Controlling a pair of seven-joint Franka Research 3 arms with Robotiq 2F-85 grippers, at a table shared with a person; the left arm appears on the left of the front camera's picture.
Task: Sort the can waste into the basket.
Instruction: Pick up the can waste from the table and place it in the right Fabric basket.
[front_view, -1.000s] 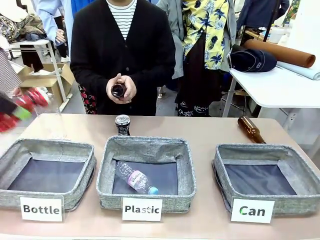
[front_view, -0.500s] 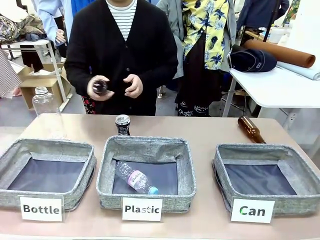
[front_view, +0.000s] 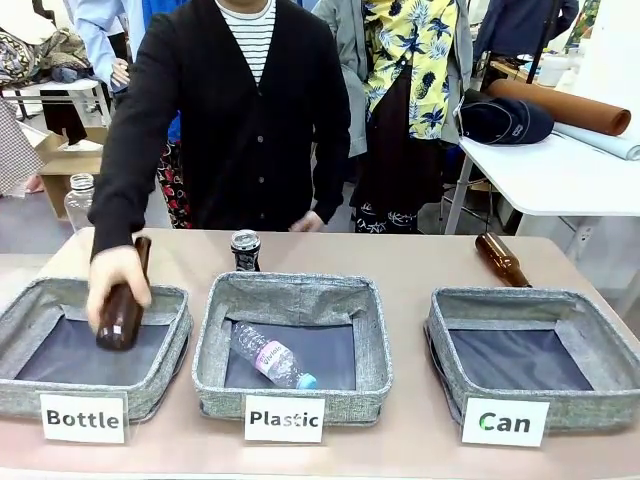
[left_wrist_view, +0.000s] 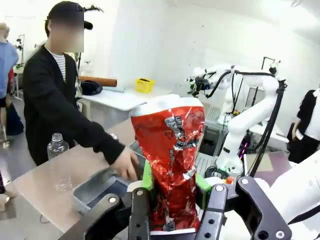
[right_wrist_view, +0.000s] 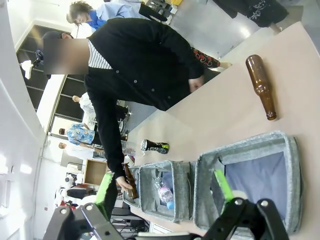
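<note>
My left gripper (left_wrist_view: 172, 187) is shut on the crushed red can (left_wrist_view: 170, 145), which stands upright between its green pads, held high beside the table. The dark can (front_view: 245, 249) with a silver top stands upright behind the middle bin; it is also in the right wrist view (right_wrist_view: 155, 146). The grey "Can" basket (front_view: 520, 300) sits at the front right with nothing inside. My right gripper (right_wrist_view: 165, 192) is open off to the side of the "Can" basket (right_wrist_view: 294, 175), with nothing between its fingers.
A person's hand lowers a brown bottle (front_view: 122, 310) into the "Bottle" bin (front_view: 170, 345). The "Plastic" bin (front_view: 290, 290) holds a clear bottle (front_view: 272, 357). Another brown bottle (front_view: 502, 259) lies at the far right. A clear plastic bottle (front_view: 80, 200) stands far left.
The person has brought the brown bottle from chest height down into the "Bottle" bin. My left gripper with the red can has left the front view's left edge.
</note>
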